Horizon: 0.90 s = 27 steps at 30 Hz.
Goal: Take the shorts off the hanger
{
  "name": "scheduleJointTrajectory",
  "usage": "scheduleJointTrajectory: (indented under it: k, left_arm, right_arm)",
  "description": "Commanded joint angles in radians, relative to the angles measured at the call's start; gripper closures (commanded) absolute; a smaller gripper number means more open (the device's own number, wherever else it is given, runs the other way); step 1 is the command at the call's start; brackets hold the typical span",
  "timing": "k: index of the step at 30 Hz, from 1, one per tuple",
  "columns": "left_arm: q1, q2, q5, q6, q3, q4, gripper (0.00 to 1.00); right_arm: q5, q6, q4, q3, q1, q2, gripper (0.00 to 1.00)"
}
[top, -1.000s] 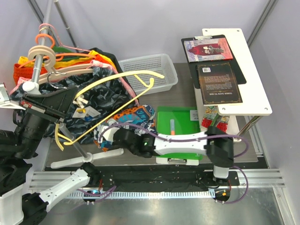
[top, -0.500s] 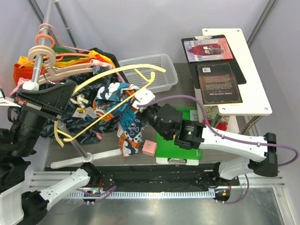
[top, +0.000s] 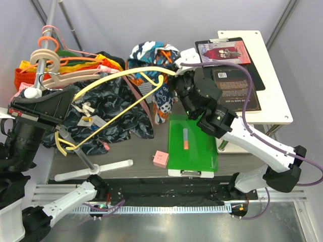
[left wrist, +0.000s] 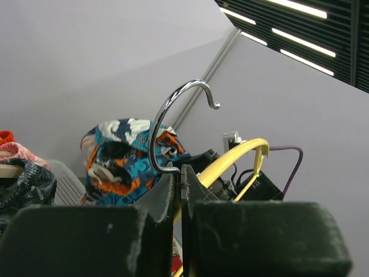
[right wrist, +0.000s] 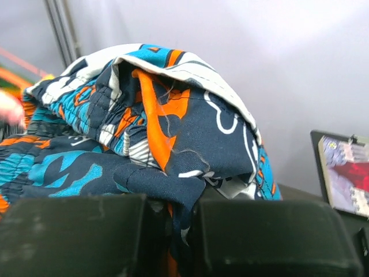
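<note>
Evidently soft and limp, the shorts (top: 151,53) bunch beside the hanger (left wrist: 230,158), one fold pinched by the right fingers (right wrist: 75,231). Left fingers (left wrist: 75,242) clamp its neck.

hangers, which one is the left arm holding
The thin pale yellow hanger, clamped in the left gripper's jaws; the beige hanger and pink-orange hangers hang on the rail.

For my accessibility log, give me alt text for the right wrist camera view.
The printed shorts, bunched in blue, orange and white folds, fill the view, pinched between the shut jaws of the right gripper. A red picture shows at the right edge.
</note>
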<state>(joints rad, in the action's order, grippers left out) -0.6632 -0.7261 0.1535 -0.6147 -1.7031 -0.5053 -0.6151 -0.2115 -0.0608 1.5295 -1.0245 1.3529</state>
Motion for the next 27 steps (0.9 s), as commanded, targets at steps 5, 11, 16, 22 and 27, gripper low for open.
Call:
scheduleJointTrajectory:
  k: [5, 11, 16, 22, 27]
  left_arm:
    - [0.004, 0.007, -0.025, 0.004, 0.016, 0.085, 1.00]
    - [0.004, -0.012, -0.061, -0.013, -0.006, 0.099, 0.99]
    - [0.004, -0.015, -0.065, -0.013, -0.006, 0.099, 1.00]
    - [0.005, -0.026, -0.066, -0.011, -0.004, 0.090, 1.00]
    - [0.005, -0.029, -0.066, -0.005, -0.015, 0.088, 0.99]
  right_arm:
    - [0.063, -0.031, -0.198, 0.191, 0.089, 0.130, 0.99]
    - [-0.003, -0.062, -0.356, 0.279, 0.161, 0.291, 0.99]
    - [-0.135, -0.075, -0.511, 0.336, 0.204, 0.449, 0.99]
    - [-0.193, -0.049, -0.553, 0.465, 0.244, 0.595, 0.99]
    - [-0.216, -0.037, -0.571, 0.492, 0.247, 0.698, 0.99]
